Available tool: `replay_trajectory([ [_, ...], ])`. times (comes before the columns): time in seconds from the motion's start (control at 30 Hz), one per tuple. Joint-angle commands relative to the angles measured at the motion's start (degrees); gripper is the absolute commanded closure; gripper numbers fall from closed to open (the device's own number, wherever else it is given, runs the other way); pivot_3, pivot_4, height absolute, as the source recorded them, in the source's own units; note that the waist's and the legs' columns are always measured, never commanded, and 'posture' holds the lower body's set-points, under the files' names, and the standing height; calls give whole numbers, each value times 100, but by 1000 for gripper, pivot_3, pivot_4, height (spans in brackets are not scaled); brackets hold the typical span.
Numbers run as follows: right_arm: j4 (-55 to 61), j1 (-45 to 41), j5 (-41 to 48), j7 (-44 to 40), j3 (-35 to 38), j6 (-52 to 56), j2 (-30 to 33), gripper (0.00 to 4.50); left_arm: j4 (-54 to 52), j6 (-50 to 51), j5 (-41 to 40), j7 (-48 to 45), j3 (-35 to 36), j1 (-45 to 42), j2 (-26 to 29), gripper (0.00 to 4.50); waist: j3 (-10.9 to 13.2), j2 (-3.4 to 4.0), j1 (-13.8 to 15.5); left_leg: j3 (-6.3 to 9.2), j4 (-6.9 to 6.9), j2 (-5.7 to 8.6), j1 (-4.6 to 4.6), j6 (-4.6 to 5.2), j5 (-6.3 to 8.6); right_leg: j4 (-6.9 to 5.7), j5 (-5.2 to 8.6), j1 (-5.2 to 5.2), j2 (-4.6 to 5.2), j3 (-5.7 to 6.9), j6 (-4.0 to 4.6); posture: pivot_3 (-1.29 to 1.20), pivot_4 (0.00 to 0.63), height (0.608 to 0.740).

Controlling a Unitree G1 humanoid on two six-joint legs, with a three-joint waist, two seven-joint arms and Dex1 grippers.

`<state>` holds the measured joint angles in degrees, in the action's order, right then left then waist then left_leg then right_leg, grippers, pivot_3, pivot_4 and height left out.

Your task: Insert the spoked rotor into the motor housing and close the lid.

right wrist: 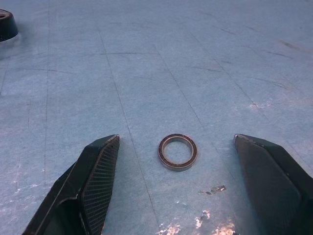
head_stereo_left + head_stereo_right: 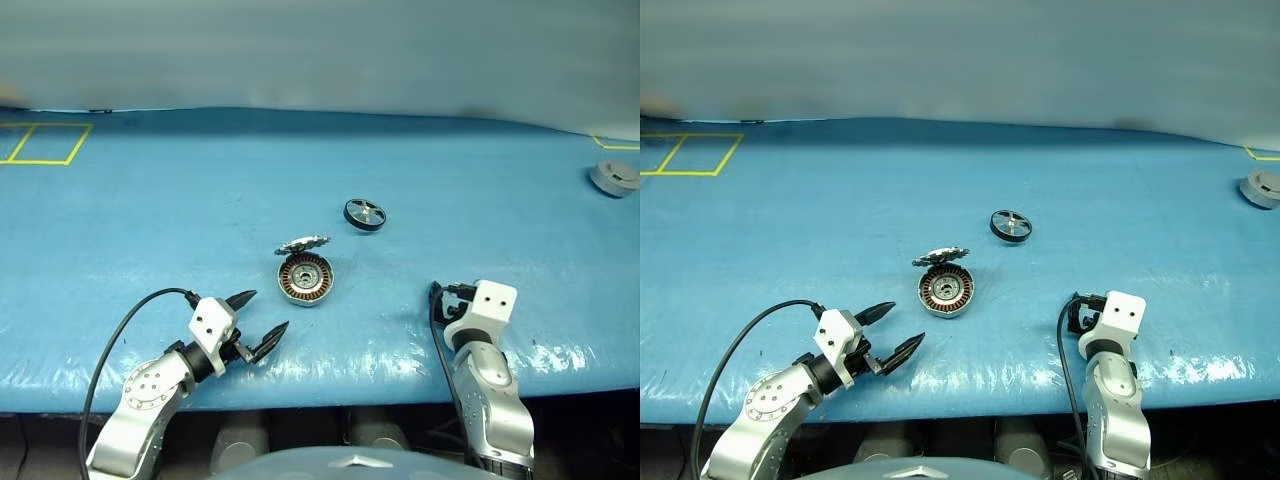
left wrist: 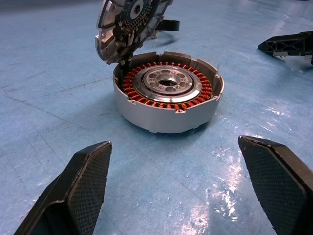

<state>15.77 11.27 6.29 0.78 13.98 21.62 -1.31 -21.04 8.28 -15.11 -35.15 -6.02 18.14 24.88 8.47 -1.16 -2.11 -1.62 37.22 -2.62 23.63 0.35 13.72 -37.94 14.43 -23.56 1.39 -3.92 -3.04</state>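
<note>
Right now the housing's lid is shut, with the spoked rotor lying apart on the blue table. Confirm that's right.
Not quite. The lid is not shut: it stands raised on its hinge, leaving the motor housing open with its copper windings exposed, as the left wrist view shows. The rest holds: the spoked rotor lies apart from it on the blue table.

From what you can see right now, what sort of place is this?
Probably an assembly test bench: a blue-covered table marked with yellow tape squares, holding loose motor parts, namely an open motor housing showing copper windings, a spoked rotor and a small bearing ring.
</note>
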Motion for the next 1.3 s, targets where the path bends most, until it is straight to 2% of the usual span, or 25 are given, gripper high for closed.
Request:
replay_trajectory([
  [0.03,-144,134,126,25,-16,150,-72,938,-307,-39,-40,-9,56,-5,17,0,-4,-4,0,0,0,0,0,0,0,0,0,1,0,0,0,0,150,740],
  [0.27,-193,70,88,-77,-255,248,0,3136,-267,-63,-12,13,19,-57,-11,0,-23,-26,-17,6,0,-4,-8,0,0,-1,0,4,0,-1,0,0,150,740],
  [0.6,-103,88,27,-220,-485,361,272,3136,-241,-72,4,13,-4,-41,-20,0,-46,-52,-20,6,2,-6,-15,0,0,-3,-1,8,0,-5,3,0,150,740],
  [0.73,527,214,70,-799,-1074,493,606,3136,-229,-69,2,12,2,-38,-21,0,-46,-48,-24,6,1,-7,-14,0,0,-3,-1,7,-1,-4,4,0,150,740],
  [0.83,934,162,102,-1115,-1451,717,876,3713,-208,-73,10,14,1,-44,-22,0,-43,-38,-28,7,0,-8,-13,0,0,-6,0,4,-2,-4,5,0,150,740],
  [1.3,1978,-670,652,-1968,-2131,1782,1499,3729,-217,-80,20,63,6,30,-90,0,-38,-33,12,11,5,0,-3,1,0,-4,-1,3,-1,1,3,0,150,740],
])
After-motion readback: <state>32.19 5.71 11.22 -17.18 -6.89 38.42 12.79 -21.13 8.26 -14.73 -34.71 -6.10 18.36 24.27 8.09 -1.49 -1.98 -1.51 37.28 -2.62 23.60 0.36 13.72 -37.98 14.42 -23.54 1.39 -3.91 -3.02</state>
